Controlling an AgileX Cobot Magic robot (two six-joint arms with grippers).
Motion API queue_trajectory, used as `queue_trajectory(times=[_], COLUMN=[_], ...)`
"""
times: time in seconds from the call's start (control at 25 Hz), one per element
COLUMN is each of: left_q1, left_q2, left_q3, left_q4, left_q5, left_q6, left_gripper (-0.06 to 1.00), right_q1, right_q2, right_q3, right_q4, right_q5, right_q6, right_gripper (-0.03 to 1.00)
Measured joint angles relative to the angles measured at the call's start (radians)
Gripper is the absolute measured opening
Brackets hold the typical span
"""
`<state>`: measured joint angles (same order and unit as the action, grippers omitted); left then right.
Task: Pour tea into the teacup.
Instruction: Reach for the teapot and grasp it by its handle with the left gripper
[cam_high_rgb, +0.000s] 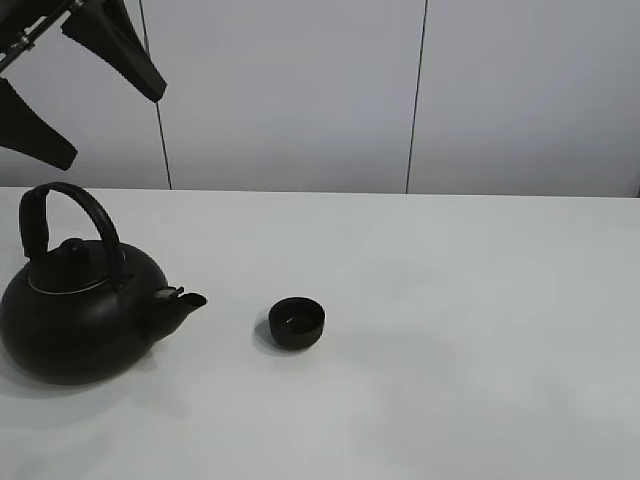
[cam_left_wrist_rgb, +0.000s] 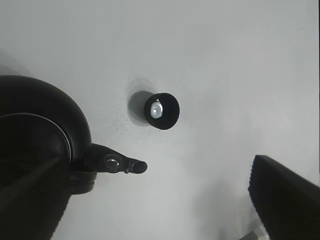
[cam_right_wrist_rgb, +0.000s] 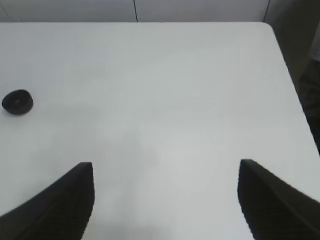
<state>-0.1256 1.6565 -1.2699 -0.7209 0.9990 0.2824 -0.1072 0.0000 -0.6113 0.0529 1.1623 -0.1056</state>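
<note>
1. Our left gripper (cam_high_rgb: 112, 128) hung high above the kettle (cam_high_rgb: 80, 310), its jaws spread wide and holding nothing.
2. Our right gripper (cam_right_wrist_rgb: 166, 167) hovered over the white table (cam_high_rgb: 450, 330), jaws likewise apart and empty, well away from the teacup (cam_high_rgb: 296, 323).
3. The teacup stood upright on the table, near the kettle's spout (cam_high_rgb: 187, 299) but not touching it; the spout pointed toward it.
4. In the left wrist view a pale glint (cam_left_wrist_rgb: 156, 109) showed inside the teacup; we could not tell whether it was tea.
</note>
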Motion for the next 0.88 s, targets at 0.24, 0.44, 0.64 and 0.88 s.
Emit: queue_trajectory(times=[0.24,0.44,0.64,0.88], left_q1=[0.000,0.000,0.000,0.000], left_q2=[0.000,0.000,0.000,0.000], left_q3=[0.000,0.000,0.000,0.000], left_q4=[0.000,0.000,0.000,0.000], left_q5=[0.000,0.000,0.000,-0.001], left_q6=[0.000,0.000,0.000,0.000], left_gripper=[0.70,0.70,0.70,0.70], right_q1=[0.064,0.066,0.066,0.066], right_q2=[-0.001,0.000,0.000,0.000], right_q3=[0.120,0.139,0.139,0.139], right_q4=[-0.010,-0.032,-0.053,-0.053], right_q5=[-0.040,-0.066,-0.074,-0.077], right_q6=[0.003,0.031,0.057,0.057], right_gripper=[0.55,0.55,0.55,0.55])
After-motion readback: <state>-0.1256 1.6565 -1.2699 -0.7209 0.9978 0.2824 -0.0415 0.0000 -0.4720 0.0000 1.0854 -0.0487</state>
